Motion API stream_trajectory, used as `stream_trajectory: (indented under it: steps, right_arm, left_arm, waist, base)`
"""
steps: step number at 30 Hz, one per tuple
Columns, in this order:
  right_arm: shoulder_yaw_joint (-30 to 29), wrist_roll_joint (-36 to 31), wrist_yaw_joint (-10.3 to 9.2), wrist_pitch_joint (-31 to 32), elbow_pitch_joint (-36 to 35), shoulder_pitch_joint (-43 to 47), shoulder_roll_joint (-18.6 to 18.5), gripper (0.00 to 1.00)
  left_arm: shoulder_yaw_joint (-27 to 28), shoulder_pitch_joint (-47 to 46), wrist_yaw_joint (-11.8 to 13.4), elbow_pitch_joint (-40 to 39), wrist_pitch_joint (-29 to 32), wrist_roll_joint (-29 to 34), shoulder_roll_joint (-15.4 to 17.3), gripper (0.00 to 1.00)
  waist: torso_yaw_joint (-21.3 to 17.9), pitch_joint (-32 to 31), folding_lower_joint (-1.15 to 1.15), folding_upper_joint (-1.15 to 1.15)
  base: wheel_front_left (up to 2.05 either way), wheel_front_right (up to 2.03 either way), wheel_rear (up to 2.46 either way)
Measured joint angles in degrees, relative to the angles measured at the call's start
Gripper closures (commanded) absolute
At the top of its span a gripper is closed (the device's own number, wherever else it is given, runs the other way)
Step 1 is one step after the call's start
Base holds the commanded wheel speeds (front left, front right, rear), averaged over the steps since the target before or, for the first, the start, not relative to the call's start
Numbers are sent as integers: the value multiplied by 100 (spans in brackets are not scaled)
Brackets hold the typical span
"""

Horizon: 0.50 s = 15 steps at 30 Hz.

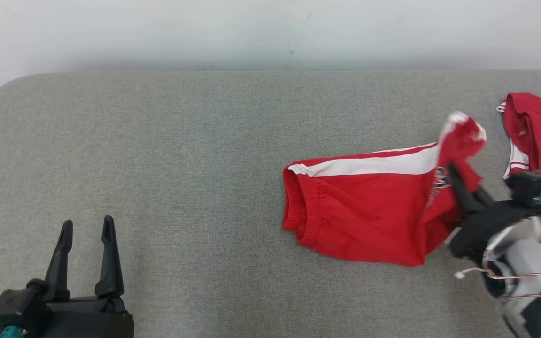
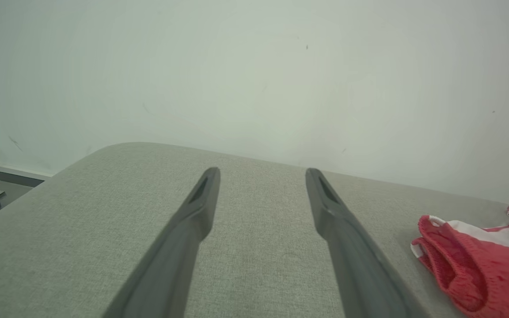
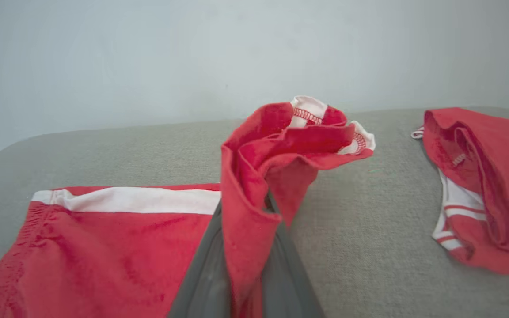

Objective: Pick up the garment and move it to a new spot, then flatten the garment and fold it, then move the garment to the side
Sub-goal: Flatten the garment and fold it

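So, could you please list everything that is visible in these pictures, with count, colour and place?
red shorts: one, red with a white stripe, lying right of centre on the surface, one edge lifted
second garment: one, red with white trim, at the far right, apart from the shorts
padded surface: one, grey, under both garments
wall: one, white, behind the surface
left end effector: one, black, near left, open, holding nothing
right end effector: one, black, shut on the shorts' lifted edge

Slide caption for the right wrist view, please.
Right tool pinches a raised fold of the red shorts; a second red garment lies apart.
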Motion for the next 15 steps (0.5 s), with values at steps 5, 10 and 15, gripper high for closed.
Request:
stream_trajectory:
  steps: [5, 10, 15]
  right_arm:
    - [293, -326, 0, 57, -590, -21, 389, 100]
    - [511, -676, 0, 178, -1028, 97, 792, 100]
    - [709, -918, 0, 353, -1104, 446, 1166, 100]
  left_arm:
    - [14, 10, 0, -1, 0, -4, 0, 0]
    - [-80, 7, 9, -9, 0, -64, 0, 0]
    - [-191, -57, 53, 10, 0, -140, 1, 0]
  waist:
    - [7, -26, 0, 0]
    - [123, -1, 0, 1]
    - [292, 59, 0, 1]
  base:
    - [0, 0, 0]
    - [0, 0, 0]
    - [0, 0, 0]
